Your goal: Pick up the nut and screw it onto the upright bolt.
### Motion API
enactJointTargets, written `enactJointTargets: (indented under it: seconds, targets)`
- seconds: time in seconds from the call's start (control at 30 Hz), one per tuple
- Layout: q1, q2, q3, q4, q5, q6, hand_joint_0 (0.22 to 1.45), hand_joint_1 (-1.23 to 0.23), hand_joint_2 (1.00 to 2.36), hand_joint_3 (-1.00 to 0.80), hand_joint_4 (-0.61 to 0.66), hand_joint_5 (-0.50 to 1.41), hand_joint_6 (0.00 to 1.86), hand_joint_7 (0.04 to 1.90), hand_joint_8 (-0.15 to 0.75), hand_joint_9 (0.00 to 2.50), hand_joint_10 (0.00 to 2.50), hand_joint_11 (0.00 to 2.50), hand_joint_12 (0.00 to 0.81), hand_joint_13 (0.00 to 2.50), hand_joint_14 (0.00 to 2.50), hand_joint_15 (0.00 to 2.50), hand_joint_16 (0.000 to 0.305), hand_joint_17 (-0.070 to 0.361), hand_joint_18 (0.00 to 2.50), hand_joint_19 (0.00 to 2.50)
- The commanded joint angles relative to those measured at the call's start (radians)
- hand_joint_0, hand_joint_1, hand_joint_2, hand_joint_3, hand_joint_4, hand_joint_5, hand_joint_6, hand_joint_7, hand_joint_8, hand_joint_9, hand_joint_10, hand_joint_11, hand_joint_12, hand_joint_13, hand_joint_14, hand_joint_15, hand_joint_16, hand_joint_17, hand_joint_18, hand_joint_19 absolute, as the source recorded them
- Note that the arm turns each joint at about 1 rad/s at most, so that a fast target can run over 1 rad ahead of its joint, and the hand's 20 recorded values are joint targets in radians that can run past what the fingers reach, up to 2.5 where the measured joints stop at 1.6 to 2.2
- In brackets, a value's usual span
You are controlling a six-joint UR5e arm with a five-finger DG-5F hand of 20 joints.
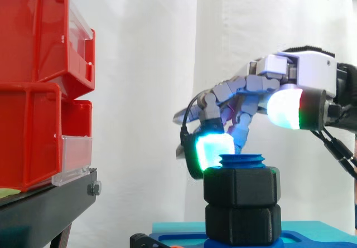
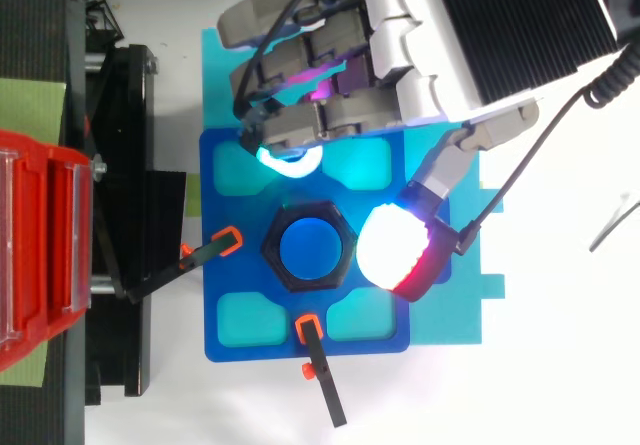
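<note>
Left of the work stand the red bins (image 1: 33, 86). The blue fixture plate (image 2: 212, 195) holds the upright bolt (image 2: 308, 248), and the black nut (image 1: 241, 186) already sits on it with a few threads clear above. The hand (image 2: 490, 25) hovers with fingers bent and spread, gripping nothing: a cyan fingertip (image 2: 290, 160) is at the nut's twelve o'clock and the thumb pad (image 2: 395, 250) at three. Turning well likely means lowering the pads onto opposite flats and squeezing evenly, centred over the bolt. No legible writing.
</note>
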Motion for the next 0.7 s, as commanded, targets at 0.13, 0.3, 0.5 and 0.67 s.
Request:
enactJointTargets:
  seconds: [0.13,0.3,0.5,0.67]
  targets:
    - [-0.007,-0.001,0.014,0.017,-0.011,0.011,0.51,-0.14,1.00,-0.50,0.27,-0.05,0.50,0.88,0.238,1.10,0.00,0.00,0.211,0.70,0.00,0.00,0.018,0.041,0.35,0.00]
    - [0.006,-0.001,0.014,0.046,-0.005,0.014,0.51,-0.13,1.00,-0.50,0.24,-0.07,0.50,0.75,0.220,1.01,0.00,0.00,0.214,0.63,0.00,0.00,0.020,0.045,0.30,0.00]
    - [0.027,-0.001,-0.012,0.047,0.026,0.018,0.50,-0.09,1.00,-0.50,0.26,-0.09,0.50,0.66,0.194,0.70,0.00,0.00,0.261,0.30,0.00,0.00,0.026,0.057,0.00,0.00]
    - [0.035,-0.001,-0.032,0.055,0.029,0.052,0.49,-0.08,1.00,-0.50,0.27,-0.10,0.50,0.64,0.198,0.60,0.00,0.00,0.280,0.21,0.00,0.00,0.029,0.066,0.00,0.00]
